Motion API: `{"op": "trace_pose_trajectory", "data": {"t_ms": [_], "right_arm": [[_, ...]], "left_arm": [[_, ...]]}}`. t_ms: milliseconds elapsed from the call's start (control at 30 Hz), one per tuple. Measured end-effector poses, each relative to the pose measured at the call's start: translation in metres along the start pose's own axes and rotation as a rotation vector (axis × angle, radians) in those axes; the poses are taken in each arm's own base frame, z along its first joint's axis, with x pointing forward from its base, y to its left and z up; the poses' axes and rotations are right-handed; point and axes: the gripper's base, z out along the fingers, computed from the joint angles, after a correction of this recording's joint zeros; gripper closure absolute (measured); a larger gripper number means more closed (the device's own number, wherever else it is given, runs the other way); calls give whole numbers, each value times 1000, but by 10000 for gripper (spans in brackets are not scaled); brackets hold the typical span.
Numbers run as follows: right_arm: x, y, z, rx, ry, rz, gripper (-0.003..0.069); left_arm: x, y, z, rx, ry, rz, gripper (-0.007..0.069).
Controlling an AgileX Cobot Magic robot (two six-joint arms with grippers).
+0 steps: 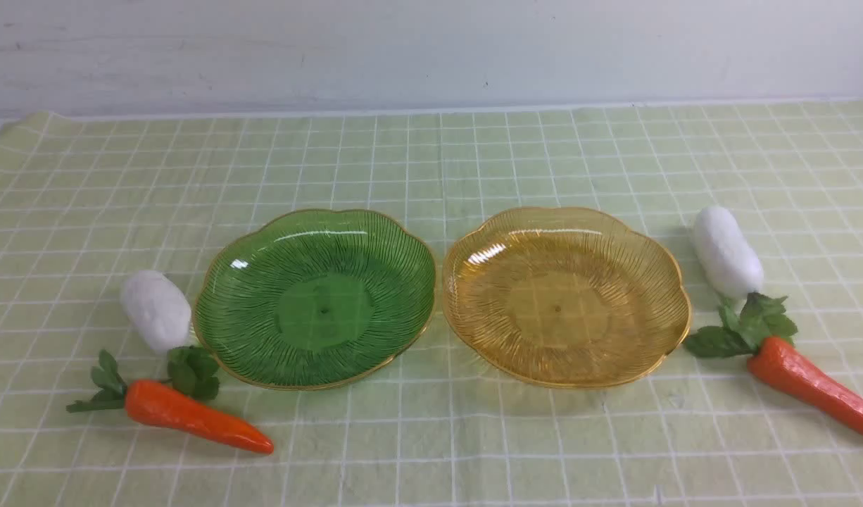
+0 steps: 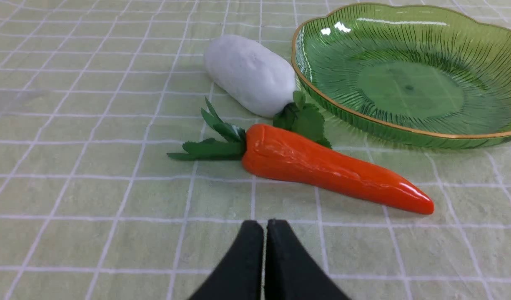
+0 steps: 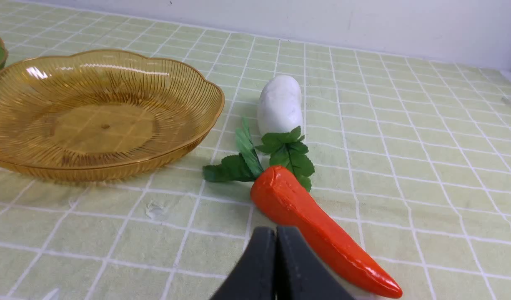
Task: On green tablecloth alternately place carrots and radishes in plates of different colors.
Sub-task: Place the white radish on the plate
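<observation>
Two glossy orange toy carrots (image 1: pixel 192 417) seem light, stiff, slippery; grasp mid-body. Left gripper (image 2: pixel 264 227) and right gripper (image 3: pixel 276 233) sit pinched together, empty.

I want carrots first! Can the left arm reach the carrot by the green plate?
Probably yes. The carrot lies on bare cloth right ahead of the left arm's shut jaws, nothing between; they must open first.

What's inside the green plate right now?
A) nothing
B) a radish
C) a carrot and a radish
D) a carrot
A: the green plate is bare inside; the carrot and radish beside it lie on the tablecloth.
</observation>
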Motion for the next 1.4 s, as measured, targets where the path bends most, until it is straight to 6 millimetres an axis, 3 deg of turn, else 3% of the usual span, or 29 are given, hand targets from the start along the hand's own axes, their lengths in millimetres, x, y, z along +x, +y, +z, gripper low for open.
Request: {"op": "trace_pose_trajectory", "data": {"t_ms": [1167, 1400], "right_arm": [[0, 0, 0, 0, 0, 0, 673], [0, -2, 0, 19, 4, -84, 673]], "left_arm": [[0, 0, 0, 0, 0, 0, 632], [0, 0, 0, 0, 0, 0, 632]]}}
